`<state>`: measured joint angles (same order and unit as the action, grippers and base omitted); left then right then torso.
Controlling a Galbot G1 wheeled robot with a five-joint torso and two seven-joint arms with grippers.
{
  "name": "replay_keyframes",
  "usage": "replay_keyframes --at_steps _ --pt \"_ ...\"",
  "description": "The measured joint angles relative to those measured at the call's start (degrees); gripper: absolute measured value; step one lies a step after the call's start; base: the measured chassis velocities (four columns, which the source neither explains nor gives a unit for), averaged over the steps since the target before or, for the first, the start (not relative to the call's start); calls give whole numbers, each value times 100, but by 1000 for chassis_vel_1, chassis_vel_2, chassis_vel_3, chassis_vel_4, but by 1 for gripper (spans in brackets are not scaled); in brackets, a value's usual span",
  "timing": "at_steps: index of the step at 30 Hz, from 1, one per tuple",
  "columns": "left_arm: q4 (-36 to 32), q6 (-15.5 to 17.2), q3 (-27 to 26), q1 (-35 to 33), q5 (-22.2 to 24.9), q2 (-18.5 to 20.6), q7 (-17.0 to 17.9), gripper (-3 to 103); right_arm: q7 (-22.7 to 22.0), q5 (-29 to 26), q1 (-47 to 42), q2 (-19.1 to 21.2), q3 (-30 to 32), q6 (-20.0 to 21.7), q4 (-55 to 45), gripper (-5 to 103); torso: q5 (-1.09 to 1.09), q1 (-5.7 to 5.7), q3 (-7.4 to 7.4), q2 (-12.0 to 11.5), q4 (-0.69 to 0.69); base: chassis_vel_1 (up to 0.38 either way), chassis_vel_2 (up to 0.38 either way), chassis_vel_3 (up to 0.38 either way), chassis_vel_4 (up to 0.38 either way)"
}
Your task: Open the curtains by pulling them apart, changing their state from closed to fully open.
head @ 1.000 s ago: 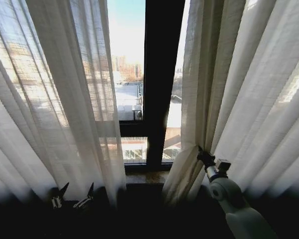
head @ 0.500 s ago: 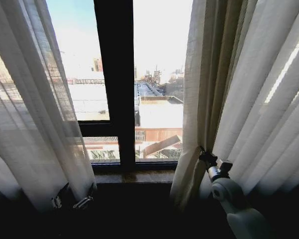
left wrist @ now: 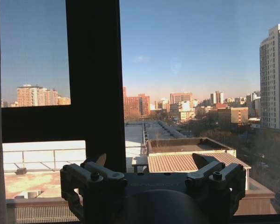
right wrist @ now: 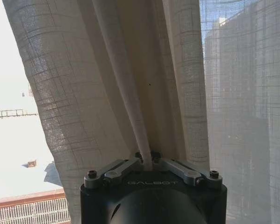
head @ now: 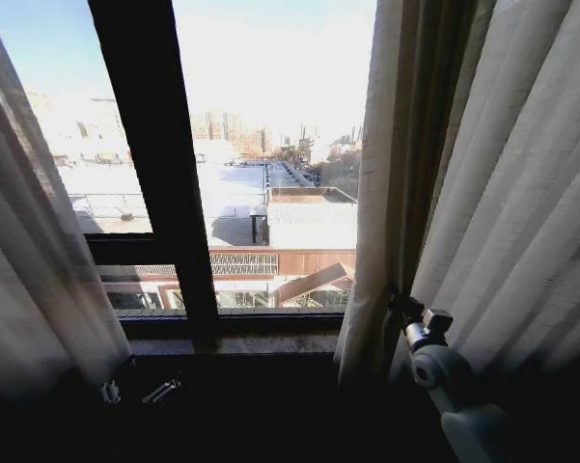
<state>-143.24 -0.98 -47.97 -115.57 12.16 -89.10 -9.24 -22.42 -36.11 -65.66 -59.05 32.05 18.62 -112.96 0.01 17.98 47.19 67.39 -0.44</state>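
Curtains pinched in right claw

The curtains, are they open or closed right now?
Open: the left curtain and right curtain hang apart, baring the window frame. The right gripper pinches a fold of the right one.

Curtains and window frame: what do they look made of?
The curtains look like a sheer, loosely woven fabric, maybe linen or a blend: a grid weave shows and daylight passes through. The right end effector is shut on one of their pleats. The window frame looks like dark, matte metal or painted wood; I cannot tell which.
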Motion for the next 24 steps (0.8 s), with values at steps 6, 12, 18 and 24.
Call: replay_keyframes --at_steps 6,12,18,24 --pt "0 0 1 -3 3 -7 -1 100 -3 3 -5 -16 7 -4 2 0 0 0 0 0 1 -353 -349 347 356" --pt "0 1 -1 -6 8 -13 -2 100 -12 8 -12 -23 9 -8 1 0 0 0 0 0 0 -352 -348 356 359" --pt "0 -17 -9 -22 9 -30 -3 100 -14 10 -21 -21 19 -10 -9 0 0 1 0 -1 0 -364 -361 362 357" --pt "0 -37 -9 -30 9 -40 -9 100 -16 12 -29 -25 23 -11 -16 0 0 0 0 0 -1 -359 -358 339 352"
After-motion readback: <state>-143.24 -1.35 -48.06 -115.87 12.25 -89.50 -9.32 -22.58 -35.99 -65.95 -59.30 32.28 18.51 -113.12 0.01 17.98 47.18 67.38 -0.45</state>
